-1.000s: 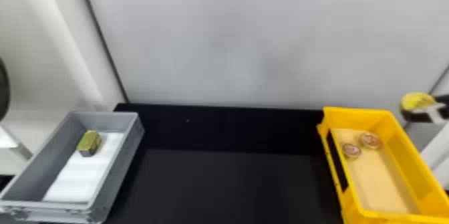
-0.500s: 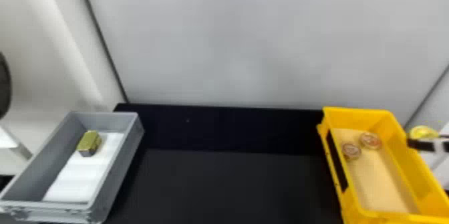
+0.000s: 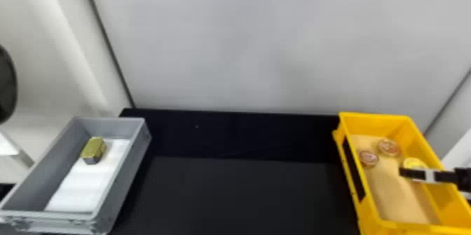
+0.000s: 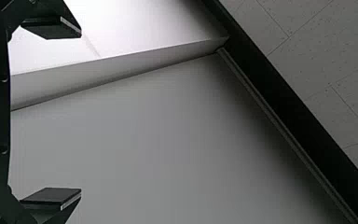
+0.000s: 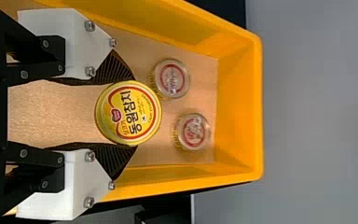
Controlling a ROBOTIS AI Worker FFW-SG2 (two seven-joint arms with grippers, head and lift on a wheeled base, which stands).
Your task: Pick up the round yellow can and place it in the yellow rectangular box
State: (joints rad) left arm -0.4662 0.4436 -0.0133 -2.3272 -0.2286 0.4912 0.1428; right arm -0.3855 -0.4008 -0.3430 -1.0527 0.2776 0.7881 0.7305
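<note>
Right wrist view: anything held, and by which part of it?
Yes, the round yellow can. The right hand pinches it by opposite sides of its curved edge, leaving its flat printed face uncovered.

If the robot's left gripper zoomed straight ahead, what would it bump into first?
The left gripper would probably bump the big, smooth grey panel first. Nothing seems to stand in between, but I can't tell how far away it is.

Yellow box (image 5: 237,107) in two views
</note>
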